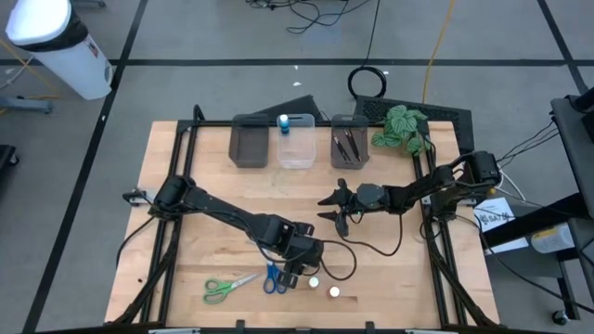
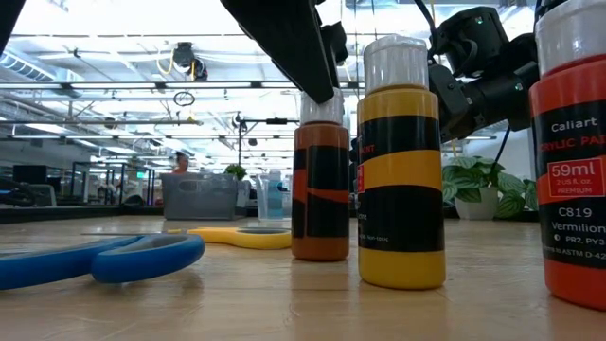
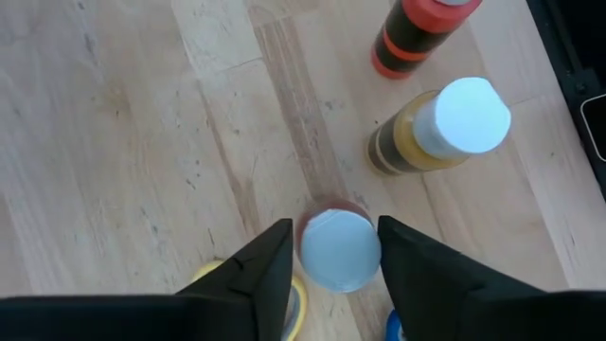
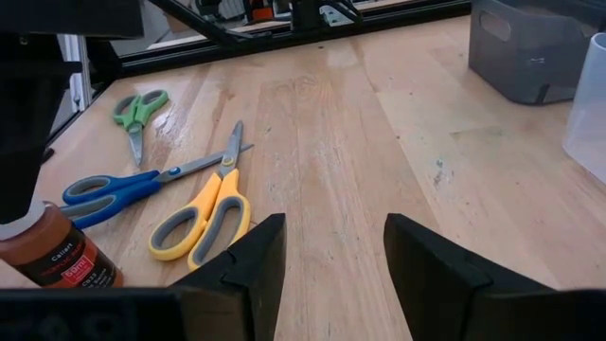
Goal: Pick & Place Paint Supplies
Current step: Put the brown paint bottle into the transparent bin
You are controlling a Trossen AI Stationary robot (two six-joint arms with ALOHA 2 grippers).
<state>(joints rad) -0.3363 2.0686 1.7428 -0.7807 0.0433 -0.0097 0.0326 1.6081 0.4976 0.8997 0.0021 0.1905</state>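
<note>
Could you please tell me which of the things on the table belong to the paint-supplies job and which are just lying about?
Part of the job: brown paint bottle, yellow paint bottle, vermilion paint bottle, green scissors, blue scissors, yellow scissors, brushes, blue-topped pot, grey bins, clear bin.

Just there: leafy plant.

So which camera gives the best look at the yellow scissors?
The right wrist view: the yellow scissors lie in full there, blades and both handles, beside the blue scissors. The low view shows only a flat yellow handle behind the bottles. The left wrist view catches a sliver; in the high view the left arm hides them.
</note>
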